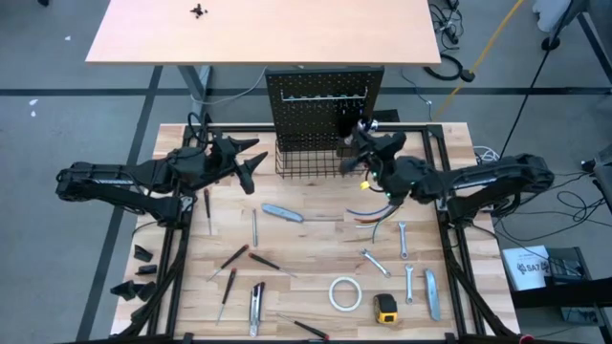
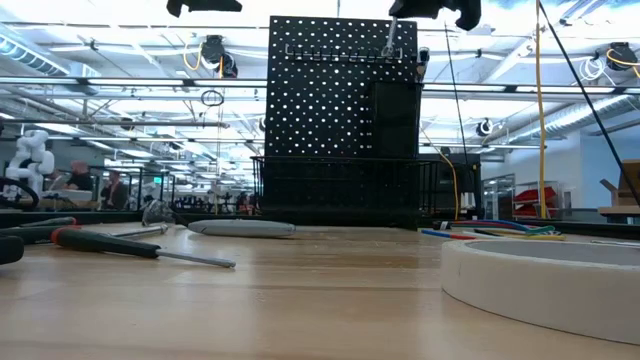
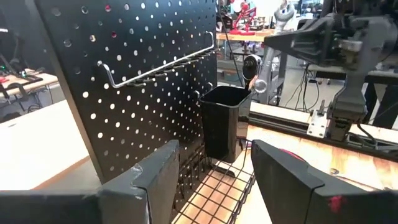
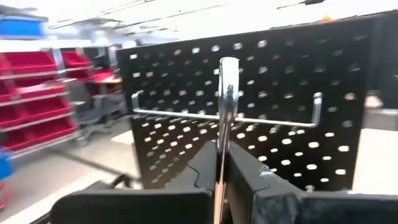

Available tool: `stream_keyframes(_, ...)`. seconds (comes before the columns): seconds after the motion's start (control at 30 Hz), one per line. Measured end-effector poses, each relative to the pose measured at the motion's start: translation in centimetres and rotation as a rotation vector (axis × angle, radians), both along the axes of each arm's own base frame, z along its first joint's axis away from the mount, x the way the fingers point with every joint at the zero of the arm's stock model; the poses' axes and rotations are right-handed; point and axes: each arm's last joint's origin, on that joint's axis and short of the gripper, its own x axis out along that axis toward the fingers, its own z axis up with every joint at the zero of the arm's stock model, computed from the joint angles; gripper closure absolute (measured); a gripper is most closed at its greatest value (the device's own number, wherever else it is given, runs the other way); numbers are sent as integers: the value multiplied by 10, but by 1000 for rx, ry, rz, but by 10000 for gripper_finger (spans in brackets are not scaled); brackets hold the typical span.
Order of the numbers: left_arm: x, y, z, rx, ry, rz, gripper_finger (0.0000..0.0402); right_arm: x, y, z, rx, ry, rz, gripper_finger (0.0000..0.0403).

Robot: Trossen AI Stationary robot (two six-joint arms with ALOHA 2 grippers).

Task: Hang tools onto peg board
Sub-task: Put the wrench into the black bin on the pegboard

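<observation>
The peg board (image 1: pixel 323 105) stands upright at the far edge of the wooden table (image 1: pixel 306 287), and as far as the pictures show, its hook rail (image 4: pixel 224 115) is bare, with the wire basket (image 1: pixel 306 164) and small black bin (image 3: pixel 222 121) showing nothing inside, so the job looks barely begun. Most of the tools lie loose on the table: a grey utility knife (image 1: pixel 282 212), red-and-black screwdrivers (image 1: pixel 232 258), a second knife (image 1: pixel 256 308), the white tape roll (image 1: pixel 344 293), the yellow tape measure (image 1: pixel 385 308) and several silver wrenches (image 1: pixel 375 263), all well apart from the board. The right gripper (image 1: pixel 361 141) is up at the board's right side, clenched on a slim silver wrench (image 4: pixel 225 112) held upright just before the rail; hanging it seems the step in hand. The left gripper (image 1: pixel 251 164) waits near the board's left side, fingers parted and holding nothing. Nearly everything is left to hang.
</observation>
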Motion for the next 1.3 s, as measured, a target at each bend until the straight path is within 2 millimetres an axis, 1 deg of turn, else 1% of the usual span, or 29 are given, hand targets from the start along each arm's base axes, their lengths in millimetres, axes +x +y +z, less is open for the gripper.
stream_keyframes(0.2,0,0,0,1,5,0,198,13,-2,-5,2,35,-104,394)
stream_keyframes(0.43,0,0,0,18,17,-3,198,41,-9,1,-41,144,-170,394)
stream_keyframes(0.57,0,0,-1,18,20,-3,198,50,-15,4,-58,196,-202,394)
stream_keyframes(0.67,0,-1,-1,16,25,-25,198,53,-21,0,-61,244,-215,394)
stream_keyframes(0.9,-1,-1,-6,16,79,-34,198,53,-36,-11,-16,251,-240,394)
stream_keyframes(1.17,-1,-1,-6,19,80,-35,198,52,-43,-14,0,259,-247,394)
stream_keyframes(1.23,-1,-1,-6,30,86,-37,198,53,-43,-15,-5,264,-209,380)
stream_keyframes(1.3,-1,-1,-6,35,89,-38,198,53,-43,-15,-6,265,-203,351)
